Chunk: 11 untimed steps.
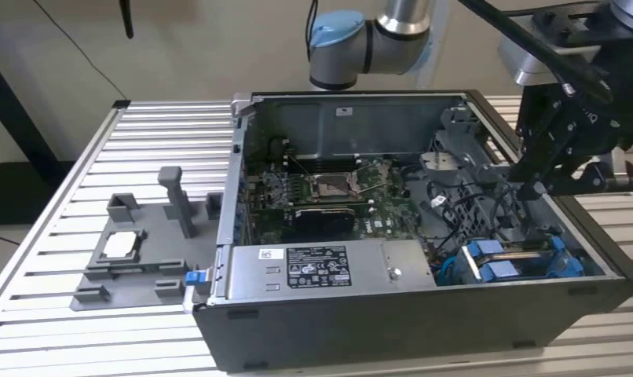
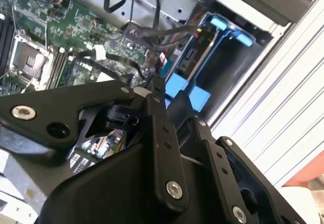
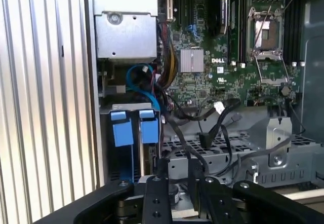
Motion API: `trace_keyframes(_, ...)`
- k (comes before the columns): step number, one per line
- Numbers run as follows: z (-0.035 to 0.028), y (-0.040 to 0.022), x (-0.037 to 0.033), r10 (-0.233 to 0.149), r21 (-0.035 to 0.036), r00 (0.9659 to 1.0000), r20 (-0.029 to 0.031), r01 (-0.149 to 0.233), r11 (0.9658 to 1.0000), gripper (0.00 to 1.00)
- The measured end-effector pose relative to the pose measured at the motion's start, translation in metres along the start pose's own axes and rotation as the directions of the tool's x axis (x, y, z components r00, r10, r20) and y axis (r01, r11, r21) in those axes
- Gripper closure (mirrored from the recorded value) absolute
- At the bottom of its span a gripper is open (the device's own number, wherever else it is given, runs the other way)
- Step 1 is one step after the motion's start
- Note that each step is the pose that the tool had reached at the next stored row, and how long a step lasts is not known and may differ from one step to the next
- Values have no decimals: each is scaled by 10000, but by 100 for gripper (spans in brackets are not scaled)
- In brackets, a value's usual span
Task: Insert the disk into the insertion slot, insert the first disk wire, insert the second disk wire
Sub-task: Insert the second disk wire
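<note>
The disk (image 1: 517, 259) sits inside the drive bay (image 1: 568, 263) at the front corner of the open computer case, on the exterior view's right. Its bright blue carrier frames it, with two blue tabs (image 3: 132, 127) side by side at one end. In both wrist views the blue carrier (image 2: 212, 64) lies seated between the bay's grey metal walls, beside loose black cables (image 3: 202, 127).

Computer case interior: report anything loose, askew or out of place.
Loose black cables lie slack across the drive cage beside the green motherboard, their connector ends unplugged. The blue carrier sits squarely in the insertion slot. Nothing looks damaged or spilled.
</note>
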State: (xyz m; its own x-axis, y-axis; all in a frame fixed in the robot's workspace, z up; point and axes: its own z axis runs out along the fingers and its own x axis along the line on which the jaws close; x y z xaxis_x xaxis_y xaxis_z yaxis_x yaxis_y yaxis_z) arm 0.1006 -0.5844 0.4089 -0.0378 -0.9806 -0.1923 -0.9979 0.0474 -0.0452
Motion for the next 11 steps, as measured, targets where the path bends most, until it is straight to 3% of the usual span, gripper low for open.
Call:
trace_keyframes(7, 31, 260, -122, 5, -18, 10000, -1, -5, 10000, 70)
trace_keyframes(11, 37, 295, -140, 5, -26, 10000, -1, -5, 10000, 70)
